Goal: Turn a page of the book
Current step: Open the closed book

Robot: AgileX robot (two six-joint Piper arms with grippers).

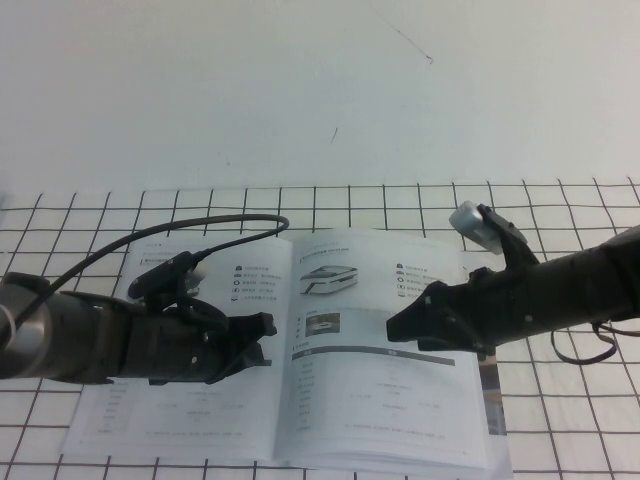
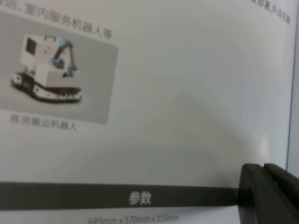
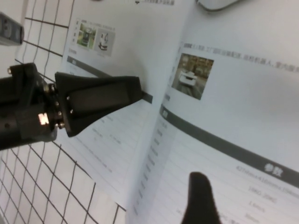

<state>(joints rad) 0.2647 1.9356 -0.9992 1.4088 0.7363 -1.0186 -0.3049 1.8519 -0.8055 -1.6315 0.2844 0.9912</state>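
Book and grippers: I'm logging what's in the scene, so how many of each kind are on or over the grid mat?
Book: 1, lying open
Grippers: 2, the left gripper over the left-hand page, the right gripper open over the right-hand page
Grid mat: 1
Total: 4

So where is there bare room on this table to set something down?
Free: the plain white surface beyond the grid mat, and the mat strip between its far edge and the book. Crowded: the open book, with the left gripper low over its left page and the open right gripper over the right page.
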